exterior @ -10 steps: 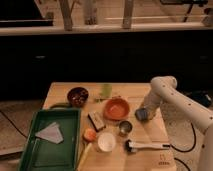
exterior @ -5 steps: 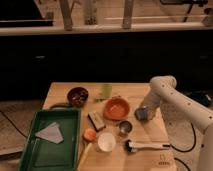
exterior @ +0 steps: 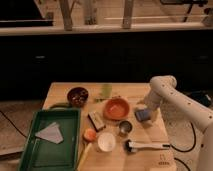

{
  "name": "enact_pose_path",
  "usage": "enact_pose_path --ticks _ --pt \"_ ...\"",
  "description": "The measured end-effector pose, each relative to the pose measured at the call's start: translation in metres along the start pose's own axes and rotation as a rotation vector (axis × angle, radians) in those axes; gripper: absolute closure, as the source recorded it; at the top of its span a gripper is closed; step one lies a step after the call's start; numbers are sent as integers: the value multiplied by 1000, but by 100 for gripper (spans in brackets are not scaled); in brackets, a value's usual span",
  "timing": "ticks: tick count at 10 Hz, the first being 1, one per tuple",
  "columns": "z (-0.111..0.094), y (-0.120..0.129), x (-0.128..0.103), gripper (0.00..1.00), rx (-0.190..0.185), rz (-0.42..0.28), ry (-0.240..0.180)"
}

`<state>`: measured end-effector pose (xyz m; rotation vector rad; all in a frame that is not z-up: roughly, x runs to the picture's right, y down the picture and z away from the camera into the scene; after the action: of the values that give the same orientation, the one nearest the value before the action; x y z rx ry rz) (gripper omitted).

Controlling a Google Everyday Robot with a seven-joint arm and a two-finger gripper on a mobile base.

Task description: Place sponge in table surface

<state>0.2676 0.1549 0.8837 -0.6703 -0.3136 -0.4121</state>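
This is looking like a robot test lab: a light tan plank tabletop point(exterior: 60, 92) is carrying a green plastic tray point(exterior: 35, 152), a white robot arm point(exterior: 172, 97) is holding its gripper point(exterior: 143, 114) over the table's right side, and a dark cable point(exterior: 8, 123) is trailing across the floor

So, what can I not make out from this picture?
Camera view, all three:
- Whether the sponge touches the table surface: the gripper, at the table's right side, overlaps the sponge from above.
- What the dark bowl holds: too small and dark.
- The corner logo: too small to read.
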Motion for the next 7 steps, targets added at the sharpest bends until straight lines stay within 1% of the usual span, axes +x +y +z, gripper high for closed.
enact_pose_path --ticks 4,7 --pt "-1 1 2 20 2 0 -1" --pt "0 3 5 20 -3 8 2"
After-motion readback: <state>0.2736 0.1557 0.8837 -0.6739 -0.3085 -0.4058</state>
